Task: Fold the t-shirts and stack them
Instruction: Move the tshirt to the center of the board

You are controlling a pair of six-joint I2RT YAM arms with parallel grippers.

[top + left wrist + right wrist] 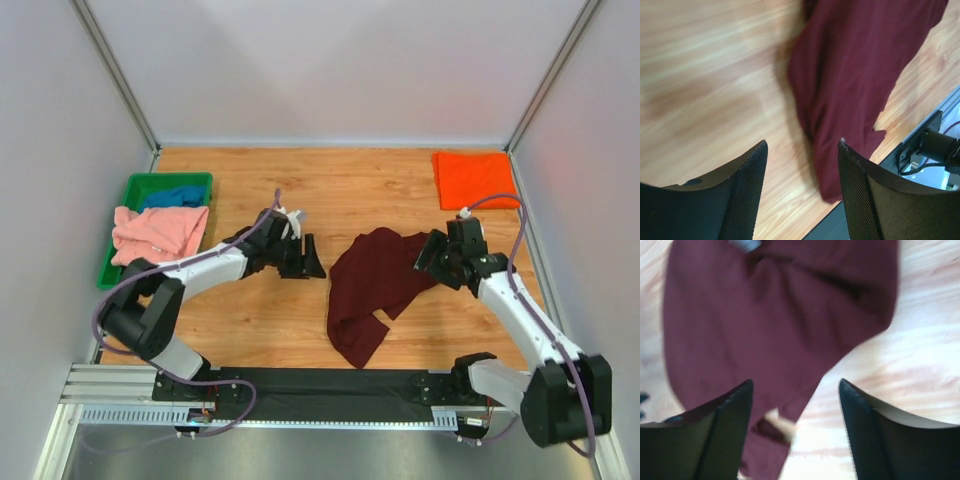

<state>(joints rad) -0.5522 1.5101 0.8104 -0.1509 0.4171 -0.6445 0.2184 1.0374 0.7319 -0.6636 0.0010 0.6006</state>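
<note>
1. Okay, see maroon t-shirt [375,285] crumpled in a loose heap mid-bench [330,190], between the two arms, with one part trailing toward the near edge.
2. Mark left fingers [752,172] as released: wide gap in left wrist view, nothing pinched, and bare wood plus the edge of the maroon cloth showing through the gap.
3. From top view, place left fingers just beside the heap's left edge, over bare wood; cannot tell any contact with the cloth.
4. Mark right fingers [860,415] as released too: spread wide, pointing down over the maroon cloth, which fills most of the right wrist view.
5. Cannot tell from that blurred view whether the tips touch the fabric. From top view, place them at the heap's right edge.
6. Find orange t-shirt [474,178] folded flat at the far right corner of the bench, well apart from the heap.
7. Find green tray [135,185] at far left, with blue t-shirt [172,196] bunched in its far part.
8. See salmon-pink t-shirt [158,232] lying across the tray's middle, touching the blue one.
9. Flag motion blur in both wrist views.
</note>
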